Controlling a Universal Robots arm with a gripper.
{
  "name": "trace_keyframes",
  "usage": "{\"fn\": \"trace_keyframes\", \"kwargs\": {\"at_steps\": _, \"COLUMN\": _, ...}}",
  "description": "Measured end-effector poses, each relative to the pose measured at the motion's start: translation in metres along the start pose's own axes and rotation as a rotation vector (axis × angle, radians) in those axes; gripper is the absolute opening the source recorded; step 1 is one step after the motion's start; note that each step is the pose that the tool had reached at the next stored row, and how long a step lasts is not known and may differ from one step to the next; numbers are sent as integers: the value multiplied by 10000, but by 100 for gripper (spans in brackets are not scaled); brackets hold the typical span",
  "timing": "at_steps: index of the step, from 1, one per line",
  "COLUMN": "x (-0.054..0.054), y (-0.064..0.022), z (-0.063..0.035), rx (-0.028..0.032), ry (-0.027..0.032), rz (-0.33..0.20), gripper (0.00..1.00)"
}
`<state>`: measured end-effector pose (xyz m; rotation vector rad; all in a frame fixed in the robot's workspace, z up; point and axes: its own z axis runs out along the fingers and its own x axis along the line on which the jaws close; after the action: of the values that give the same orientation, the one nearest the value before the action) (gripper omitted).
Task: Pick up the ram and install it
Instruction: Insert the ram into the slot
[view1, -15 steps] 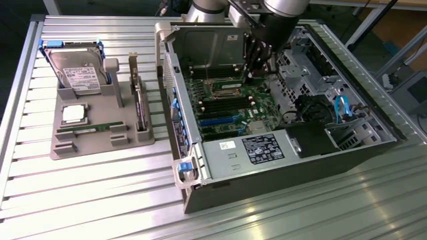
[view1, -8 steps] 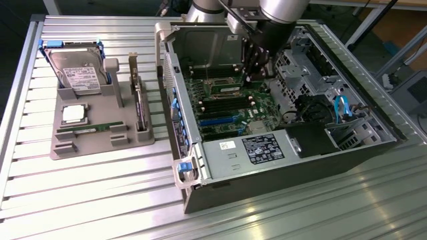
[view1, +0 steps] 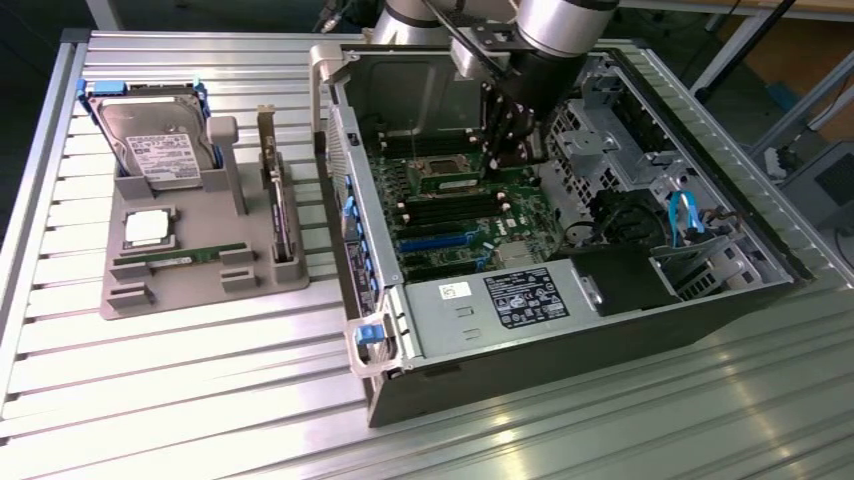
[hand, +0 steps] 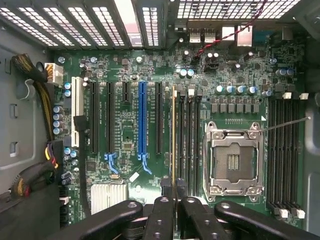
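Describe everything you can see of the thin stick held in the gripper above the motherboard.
The ram, a long, very thin yellowish-green circuit-board stick, appears edge-on in the wrist view, so its faces and chips are hidden. It stands on edge, pinched between the fingertips of the black metal gripper, and lies parallel to the black memory slots beside the silver processor socket. Whether it touches a slot cannot be told.

A robotics lab or workshop. An opened computer case (view1: 574, 345) stands on a slatted aluminium counter (view1: 174, 400) beside a grey parts fixture (view1: 200, 295).
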<state>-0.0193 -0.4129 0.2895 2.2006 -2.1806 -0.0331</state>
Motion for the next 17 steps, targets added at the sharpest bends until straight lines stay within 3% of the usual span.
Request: {"fn": "trace_keyframes", "kwargs": {"at_steps": 17, "x": -5, "y": -14, "z": 309, "rx": 9, "ry": 0, "rz": 0, "gripper": 12}}
